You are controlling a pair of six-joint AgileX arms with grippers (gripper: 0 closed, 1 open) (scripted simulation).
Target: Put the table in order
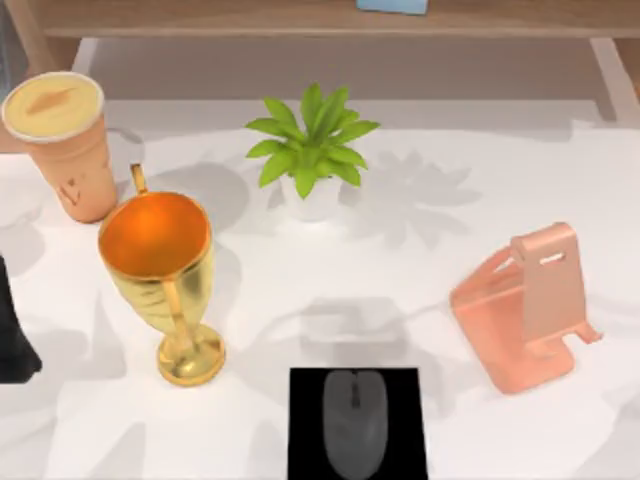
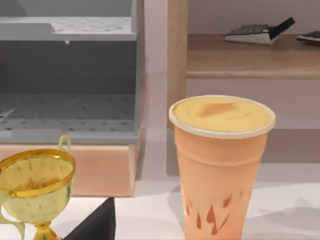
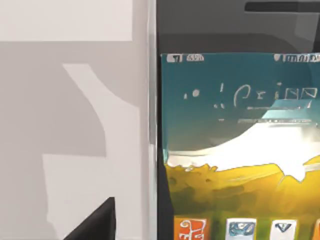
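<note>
From above, the white bench (image 1: 300,300) spreads wide under a scatter of things. A lidded orange cup (image 1: 62,142) stands at its far left corner, with a gold trophy cup (image 1: 165,275) just in front of it and nearer the middle. A small potted plant (image 1: 312,150) sits at the far centre. A salmon-pink phone stand (image 1: 525,305) rests toward the right. At the near edge a grey mouse (image 1: 355,420) lies on a black mouse pad (image 1: 300,430). A light brown wooden shelf (image 1: 320,18) runs along the far side. A dark part of my left arm (image 1: 12,330) shows at the left edge.

My left wrist camera faces the orange cup (image 2: 220,165) upright on the bench (image 2: 290,210), the trophy cup (image 2: 35,185) beside it, and the shelf (image 2: 250,60) behind. I cannot tell whether my left gripper is spread or pressed together.

My right wrist camera looks at a phone with a lit teal and yellow screen in a dark frame. My right gripper's state I cannot tell either.
</note>
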